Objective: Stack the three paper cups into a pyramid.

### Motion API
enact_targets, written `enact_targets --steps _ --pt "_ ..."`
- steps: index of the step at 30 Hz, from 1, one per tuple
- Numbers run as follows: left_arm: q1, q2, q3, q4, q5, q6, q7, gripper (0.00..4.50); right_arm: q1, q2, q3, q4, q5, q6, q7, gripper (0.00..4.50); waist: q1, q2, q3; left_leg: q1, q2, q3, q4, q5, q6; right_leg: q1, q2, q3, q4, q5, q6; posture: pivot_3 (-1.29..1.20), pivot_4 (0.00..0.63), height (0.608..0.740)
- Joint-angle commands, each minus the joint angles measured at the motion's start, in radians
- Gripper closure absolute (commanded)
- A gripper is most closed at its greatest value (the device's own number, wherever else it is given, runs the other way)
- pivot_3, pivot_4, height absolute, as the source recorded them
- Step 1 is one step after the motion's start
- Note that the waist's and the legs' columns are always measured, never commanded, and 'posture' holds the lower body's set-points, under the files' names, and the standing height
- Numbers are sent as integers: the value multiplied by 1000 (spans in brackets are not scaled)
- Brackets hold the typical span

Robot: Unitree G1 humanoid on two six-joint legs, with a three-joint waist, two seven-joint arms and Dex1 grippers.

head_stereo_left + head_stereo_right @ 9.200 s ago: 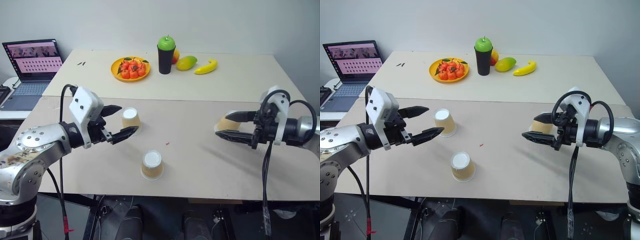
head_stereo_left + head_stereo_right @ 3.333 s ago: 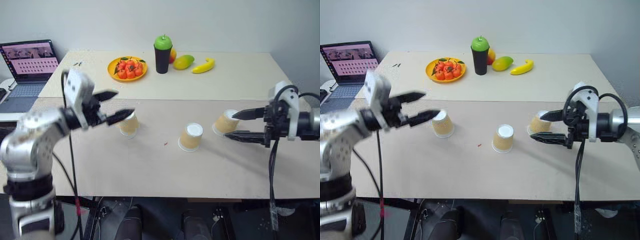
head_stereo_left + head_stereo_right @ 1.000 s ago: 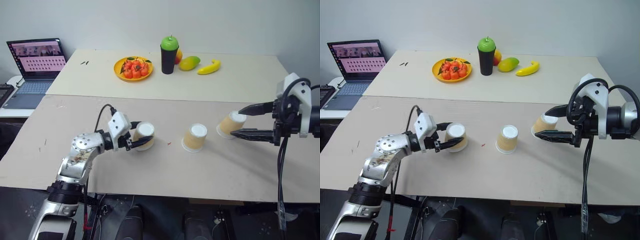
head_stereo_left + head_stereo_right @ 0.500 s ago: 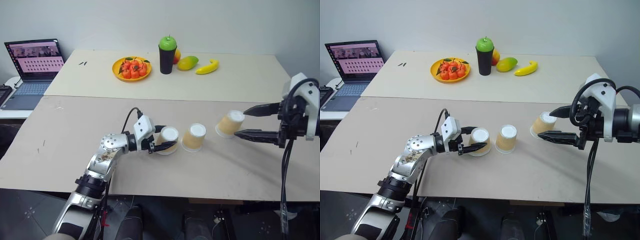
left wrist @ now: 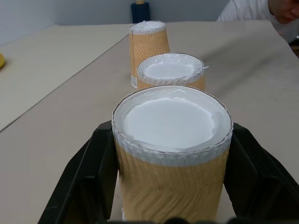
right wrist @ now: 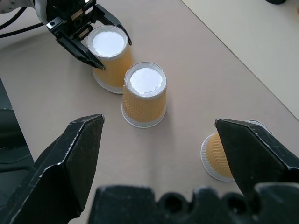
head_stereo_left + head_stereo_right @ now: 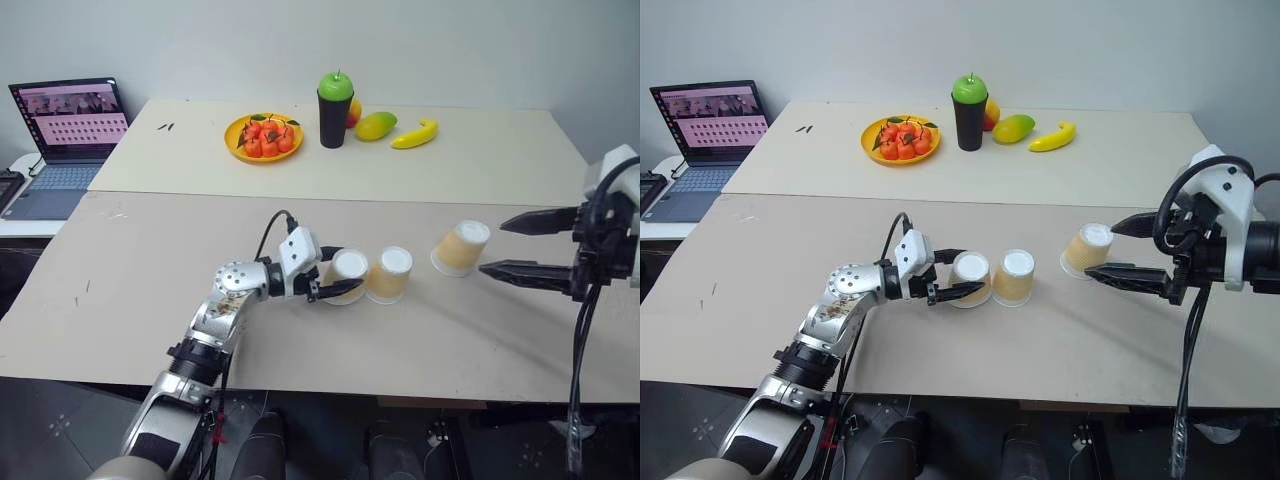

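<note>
Beige table | our left gripper clamps first cup beside second cup; right gripper gapes empty near third cup | risk: we nudge second cup, base spacing wrong.

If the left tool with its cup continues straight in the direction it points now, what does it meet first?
Most likely the middle paper cup. The left tool is shut on the held cup and points right toward it; the two cups look almost touching already. The far cup lies further on.
</note>
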Motion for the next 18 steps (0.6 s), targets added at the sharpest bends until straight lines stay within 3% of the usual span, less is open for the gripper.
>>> enact_targets --steps 1,6,8,11,18 --pt "-35 -14 -4 10 4 -45 -15 1959 -16 -26 -39 -14 15 -4 -5 0 0 0 0 0 0 0 0 0 0 0 0 0 0 0 0 0 150 736" --pt "-36 -21 -3 25 10 -59 -24 1959 -54 -27 -23 -5 28 -5 -26 0 -2 0 0 0 0 0 0 0 0 0 0 0 0 0 0 0 150 736" --pt "-36 -23 -3 31 11 -65 -25 951 -61 -31 -21 -6 33 -2 -27 0 -1 0 0 0 0 0 0 0 0 0 0 0 0 0 0 0 150 736" --pt "-38 -29 3 40 11 -68 -24 85 -68 -39 -20 -5 38 0 -27 0 -1 0 0 0 0 0 0 0 0 0 0 0 0 0 0 0 150 736" --pt "-52 -36 12 50 10 -70 -21 85 -90 -49 -6 3 44 -4 -29 0 -1 0 0 0 0 0 0 0 0 0 0 0 0 0 0 0 150 736"
